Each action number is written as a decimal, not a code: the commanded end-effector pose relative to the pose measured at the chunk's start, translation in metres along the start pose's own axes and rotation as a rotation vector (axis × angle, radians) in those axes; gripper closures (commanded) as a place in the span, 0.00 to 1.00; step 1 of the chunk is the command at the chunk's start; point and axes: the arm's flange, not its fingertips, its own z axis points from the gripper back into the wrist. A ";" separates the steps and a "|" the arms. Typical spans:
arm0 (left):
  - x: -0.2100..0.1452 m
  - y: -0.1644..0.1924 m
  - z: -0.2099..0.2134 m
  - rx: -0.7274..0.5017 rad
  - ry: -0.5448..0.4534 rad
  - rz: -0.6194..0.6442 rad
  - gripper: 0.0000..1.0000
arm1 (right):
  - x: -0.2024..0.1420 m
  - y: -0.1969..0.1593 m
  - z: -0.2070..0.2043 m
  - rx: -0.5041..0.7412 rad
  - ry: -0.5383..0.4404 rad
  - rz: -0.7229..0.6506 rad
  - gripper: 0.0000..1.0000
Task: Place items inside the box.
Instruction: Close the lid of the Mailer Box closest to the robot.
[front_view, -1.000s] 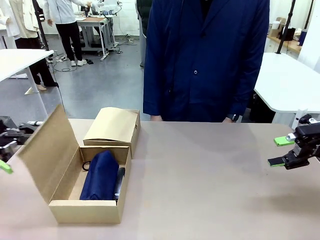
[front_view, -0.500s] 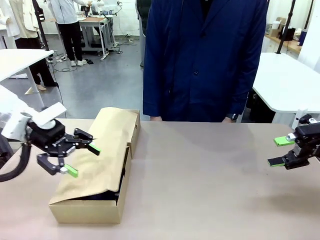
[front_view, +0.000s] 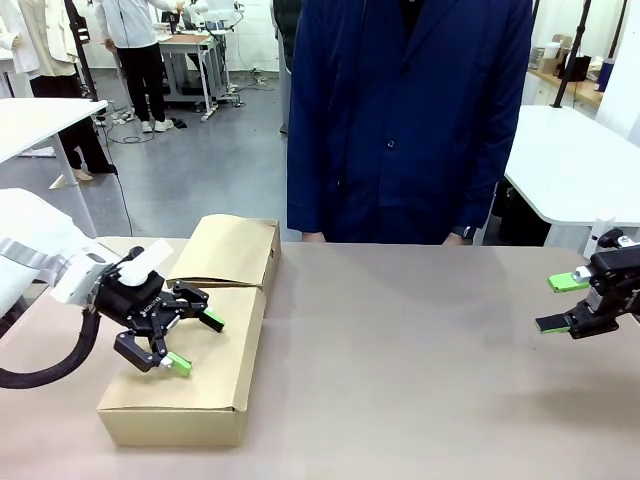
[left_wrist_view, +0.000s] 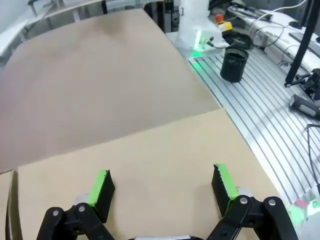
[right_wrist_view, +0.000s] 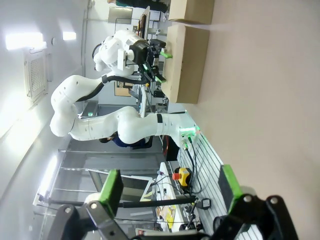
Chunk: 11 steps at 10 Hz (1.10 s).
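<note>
The cardboard box (front_view: 225, 385) lies at the table's left with its lid flat down, so the items inside are hidden. My left gripper (front_view: 197, 342) hovers open just over the lid, green pads spread and nothing between them. In the left wrist view the open gripper (left_wrist_view: 162, 184) looks down on the tan lid (left_wrist_view: 150, 145). At the table's right edge, far from the box, my right gripper (front_view: 560, 303) stands open and holds nothing. From the right wrist view the open gripper (right_wrist_view: 171, 189) faces across the table toward the box (right_wrist_view: 187, 65).
A second closed cardboard box (front_view: 228, 250) sits just behind the first, touching it. A person in a navy coat (front_view: 410, 120) stands at the far edge, hands partly visible. The brown table (front_view: 420, 370) stretches bare between the box and my right gripper.
The box lid has swung from upright to flat shut, covering the navy pouch. My left gripper followed it rightward and down over the lid. The right arm stayed still.
</note>
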 end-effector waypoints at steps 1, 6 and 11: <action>-0.003 0.006 -0.010 0.032 0.006 0.027 0.00 | -0.001 0.002 0.001 0.007 -0.002 -0.004 0.00; 0.043 -0.032 0.073 0.032 -0.343 0.378 0.00 | -0.001 0.002 0.001 0.007 -0.002 -0.004 0.00; 0.004 -0.071 0.154 -0.229 -0.578 0.933 0.00 | -0.001 0.002 0.001 0.007 -0.002 -0.004 0.00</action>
